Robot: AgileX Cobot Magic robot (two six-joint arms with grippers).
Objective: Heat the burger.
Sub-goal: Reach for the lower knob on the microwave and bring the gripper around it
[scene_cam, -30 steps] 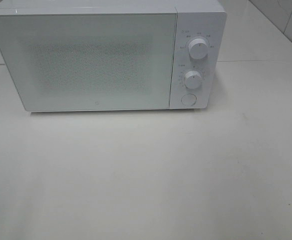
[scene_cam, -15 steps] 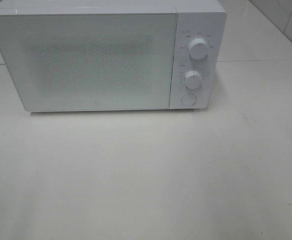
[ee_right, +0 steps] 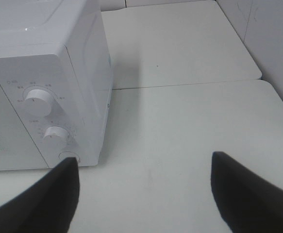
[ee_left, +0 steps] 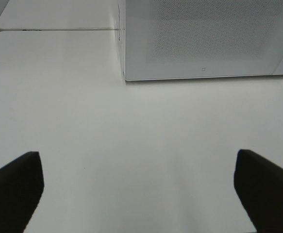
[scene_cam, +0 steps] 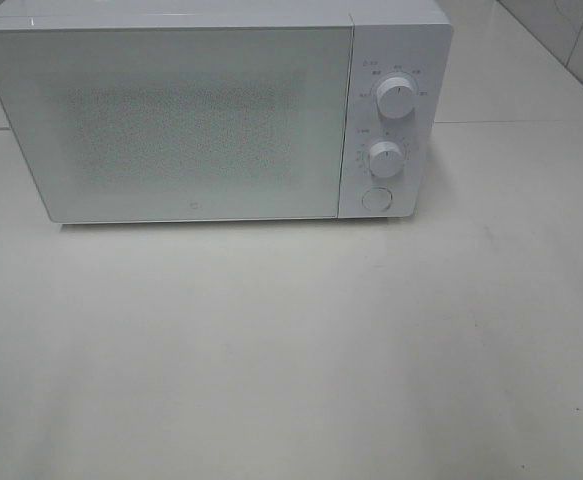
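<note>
Microwave [scene_cam: 171, 120]: I see it white, door closed, at the back of the pale table [scene_cam: 291, 350].
Left gripper [ee_left: 140, 194]: fingers spread wide, empty, over the table facing the door.
Right gripper [ee_right: 146, 194]: fingers apart, empty, near the dial [ee_right: 38, 100] side.
Burger: I cannot tell where; no camera shows it.

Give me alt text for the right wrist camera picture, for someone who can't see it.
A white microwave stands on a white table, its control panel showing an upper knob, a lower knob and a round button beneath them. In the foreground the right gripper has its two dark jaws wide apart with nothing between them.
</note>
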